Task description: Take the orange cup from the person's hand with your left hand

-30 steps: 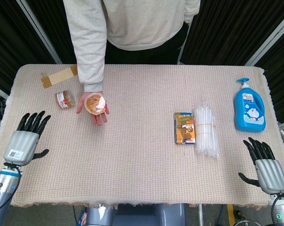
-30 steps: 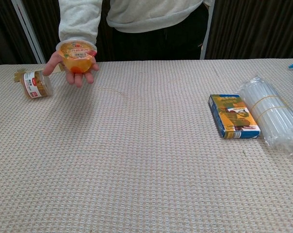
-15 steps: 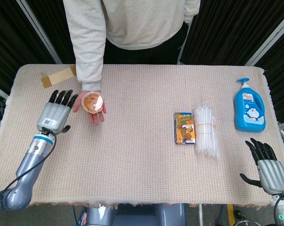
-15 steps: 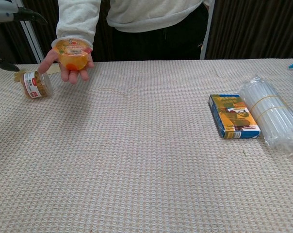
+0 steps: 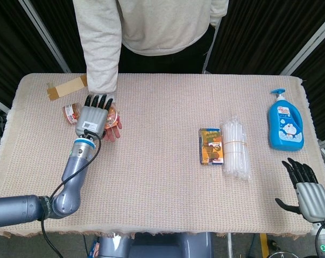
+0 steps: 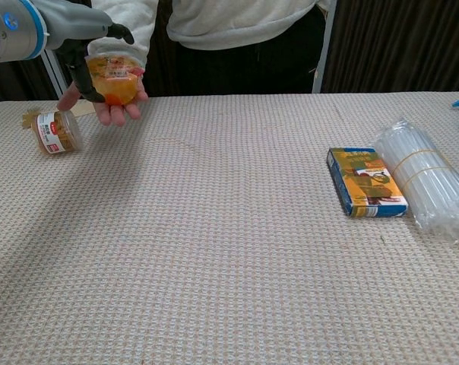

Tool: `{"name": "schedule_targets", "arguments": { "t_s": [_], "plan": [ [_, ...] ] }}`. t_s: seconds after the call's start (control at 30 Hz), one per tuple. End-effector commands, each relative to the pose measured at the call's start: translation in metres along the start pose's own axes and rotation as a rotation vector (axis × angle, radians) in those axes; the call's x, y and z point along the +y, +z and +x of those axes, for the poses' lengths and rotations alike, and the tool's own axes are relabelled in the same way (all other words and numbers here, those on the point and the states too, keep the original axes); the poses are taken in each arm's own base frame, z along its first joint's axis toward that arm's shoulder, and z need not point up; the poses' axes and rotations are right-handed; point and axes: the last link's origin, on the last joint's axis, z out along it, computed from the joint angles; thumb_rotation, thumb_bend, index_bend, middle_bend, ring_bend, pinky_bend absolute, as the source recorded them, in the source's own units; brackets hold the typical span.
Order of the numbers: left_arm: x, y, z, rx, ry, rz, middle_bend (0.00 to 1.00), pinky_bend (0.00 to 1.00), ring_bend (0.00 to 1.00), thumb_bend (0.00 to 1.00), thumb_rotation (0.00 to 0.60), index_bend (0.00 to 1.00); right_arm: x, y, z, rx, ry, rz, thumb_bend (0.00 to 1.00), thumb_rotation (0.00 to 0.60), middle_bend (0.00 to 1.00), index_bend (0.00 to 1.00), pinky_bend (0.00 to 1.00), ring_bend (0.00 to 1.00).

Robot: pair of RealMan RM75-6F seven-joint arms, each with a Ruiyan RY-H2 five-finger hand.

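Observation:
The orange cup (image 6: 114,79), sealed with a printed lid, rests on the person's upturned palm (image 6: 114,111) at the table's far left. My left hand (image 5: 93,116) lies over it, fingers stretched across the top and the thumb down the cup's left side in the chest view. In the head view about half of the cup (image 5: 114,112) shows past my hand, with the person's fingertips (image 5: 113,132) below. I cannot tell whether my fingers press the cup. My right hand (image 5: 305,189) hangs open above the table at the near right corner, holding nothing.
A small jar (image 5: 71,113) lies just left of my left hand, and a cardboard strip (image 5: 66,87) behind it. A yellow-blue box (image 5: 211,145) and a bundle of clear straws (image 5: 236,148) sit right of centre. A blue pump bottle (image 5: 284,123) stands far right.
My left hand has swung in from the near left edge, past the jar, and now partly covers the cup on the person's palm. The person's hand stayed roughly put. My right hand has barely moved.

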Motion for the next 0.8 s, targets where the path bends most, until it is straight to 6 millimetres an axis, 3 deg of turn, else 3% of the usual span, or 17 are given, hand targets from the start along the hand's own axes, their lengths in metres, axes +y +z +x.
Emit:
{"name": "schedule_targets", "arguments": {
  "t_s": [0.03,0.33,0.43,0.5,0.57,0.8],
  "plan": [
    [0.006,0.005,0.000,-0.005,-0.003,0.012,0.00,0.05,0.00,0.29,0.600,0.05,0.000,0.000,0.000,0.000,0.000,-0.002,0.10,0.600,0.00,0.06,0.00,0.00],
    [0.011,0.014,-0.002,-0.032,-0.006,0.062,0.04,0.20,0.07,0.30,0.600,0.17,0.001,-0.001,0.001,0.001,0.003,-0.008,0.10,0.600,0.00,0.06,0.00,0.00],
    [0.014,0.017,-0.002,-0.040,-0.040,0.076,0.18,0.32,0.20,0.41,0.600,0.36,0.001,-0.002,0.001,0.001,0.003,-0.011,0.10,0.600,0.00,0.06,0.00,0.00],
    [0.016,0.018,0.000,-0.026,-0.069,0.078,0.35,0.42,0.34,0.50,0.600,0.54,0.002,-0.002,0.002,0.002,0.002,-0.012,0.10,0.600,0.00,0.06,0.00,0.00],
    [0.019,0.018,0.003,0.016,-0.093,0.066,0.43,0.48,0.41,0.55,0.600,0.63,0.002,-0.002,0.002,0.003,0.003,-0.014,0.10,0.600,0.00,0.06,0.00,0.00],
    [0.022,0.009,0.004,0.132,-0.134,0.010,0.55,0.54,0.51,0.60,0.600,0.76,0.002,-0.003,0.002,0.006,0.000,-0.015,0.10,0.600,0.00,0.06,0.00,0.00]
  ]
}}
